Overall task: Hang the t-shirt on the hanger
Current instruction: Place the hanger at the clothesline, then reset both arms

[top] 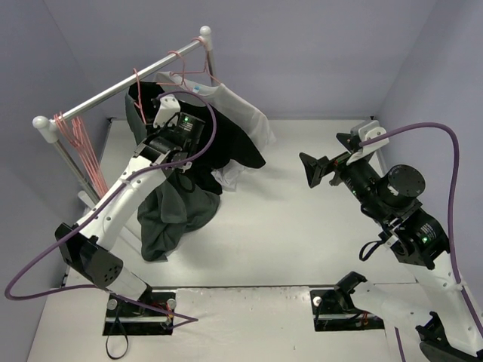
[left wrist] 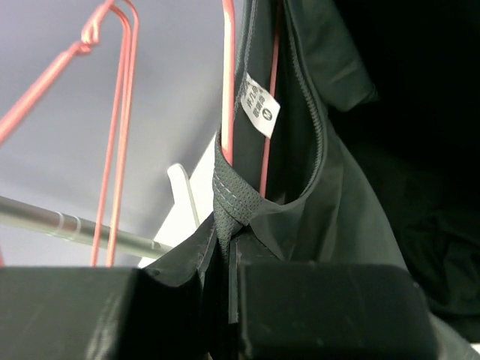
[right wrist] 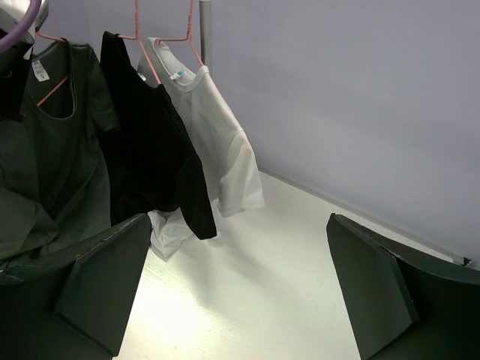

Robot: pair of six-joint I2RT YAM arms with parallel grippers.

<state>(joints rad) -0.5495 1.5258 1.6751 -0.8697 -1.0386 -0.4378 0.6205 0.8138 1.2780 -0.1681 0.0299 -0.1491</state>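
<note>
White table, left hand pinching t-shirt collar at hanger, right hand spread wide, empty

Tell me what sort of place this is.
Probably a robotics lab test cell: the left arm and right arm bolted to a white table, bare lavender walls around it, and a metal rail carrying pink hangers, a black shirt and a white shirt.

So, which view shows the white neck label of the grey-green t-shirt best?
The left wrist view: the neck label is close, its print visible. The right wrist view shows it tiny; the top view does not show it.
</note>
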